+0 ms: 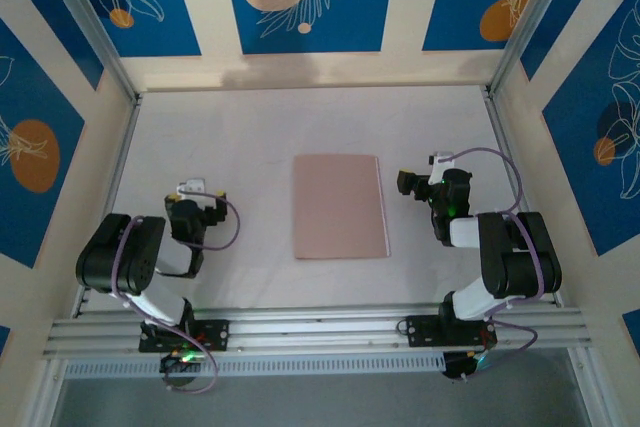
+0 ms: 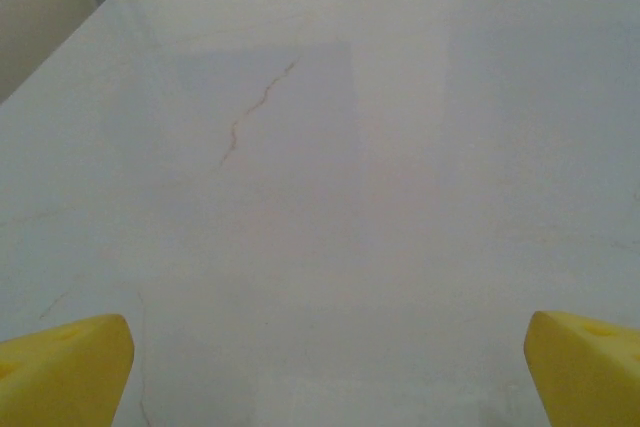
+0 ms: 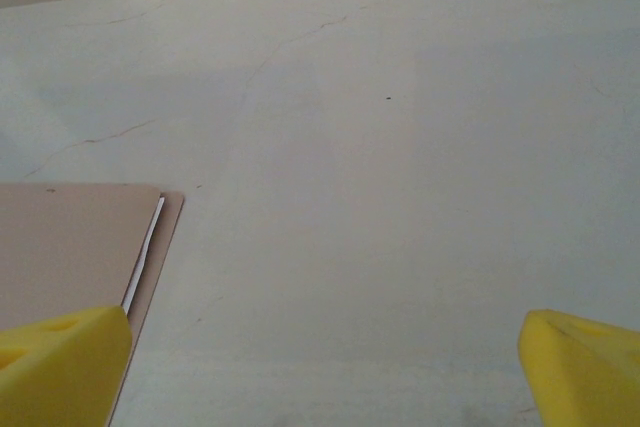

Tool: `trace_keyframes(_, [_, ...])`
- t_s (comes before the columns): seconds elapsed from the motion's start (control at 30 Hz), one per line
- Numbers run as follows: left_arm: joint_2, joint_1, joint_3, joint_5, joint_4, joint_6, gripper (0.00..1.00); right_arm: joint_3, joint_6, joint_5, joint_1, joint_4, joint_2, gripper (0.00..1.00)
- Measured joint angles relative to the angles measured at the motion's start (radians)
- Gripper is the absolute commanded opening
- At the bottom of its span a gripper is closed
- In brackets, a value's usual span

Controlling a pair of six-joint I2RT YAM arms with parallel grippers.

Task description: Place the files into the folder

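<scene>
**Ana:** Two grippers, one on each side of the folder (image 1: 340, 206). What are they doing?

**Ben:** Neither has anything in it. The left gripper (image 1: 200, 197) sits well to the left of the folder with its jaws spread wide. In its wrist view the yellow fingertips (image 2: 60, 367) stand at opposite bottom corners, with bare table (image 1: 250, 137) between them.

**Ana:** And the right gripper (image 1: 412, 185)?

**Ben:** It is spread just as wide and also empty. It is near the folder's right edge, level with the far half, and not touching it. From its wrist camera the folder's far right corner lies just beyond its left fingertip.

**Ana:** How is the folder lying?

**Ben:** It is flat and closed at about the middle of the table, long sides running away from the arm bases. The pinkish-tan cover faces up and is plain.

**Ana:** Where are the files (image 3: 146, 247)?

**Ben:** Inside the folder, as far as I can see. A thin white edge shows between the two covers along the right side. The lower cover sticks out a little past that edge. I cannot tell how many sheets there are, and no blue shows from here.

**Ana:** Is there anything else near the folder?

**Ben:** A fine hairline crack (image 2: 255, 112) runs through the table surface to the left of the folder, ahead of the left gripper. Fainter veins cross the surface beyond the folder's far right corner.
</scene>
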Motion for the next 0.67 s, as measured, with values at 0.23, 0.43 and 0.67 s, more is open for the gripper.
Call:
trace_keyframes(0.23, [-0.018, 0.008, 0.164, 0.034, -0.110, -0.006, 1.00, 0.000, 0.000, 0.000, 0.000, 0.000, 0.000, 0.99])
trace_keyframes(0.43, [-0.023, 0.008, 0.167, 0.045, -0.155, -0.006, 1.00, 0.000, 0.000, 0.000, 0.001, 0.002, 0.000, 0.99])
trace_keyframes(0.67, [-0.023, 0.008, 0.167, 0.048, -0.173, -0.006, 1.00, 0.000, 0.000, 0.003, 0.003, 0.002, 0.000, 0.99])
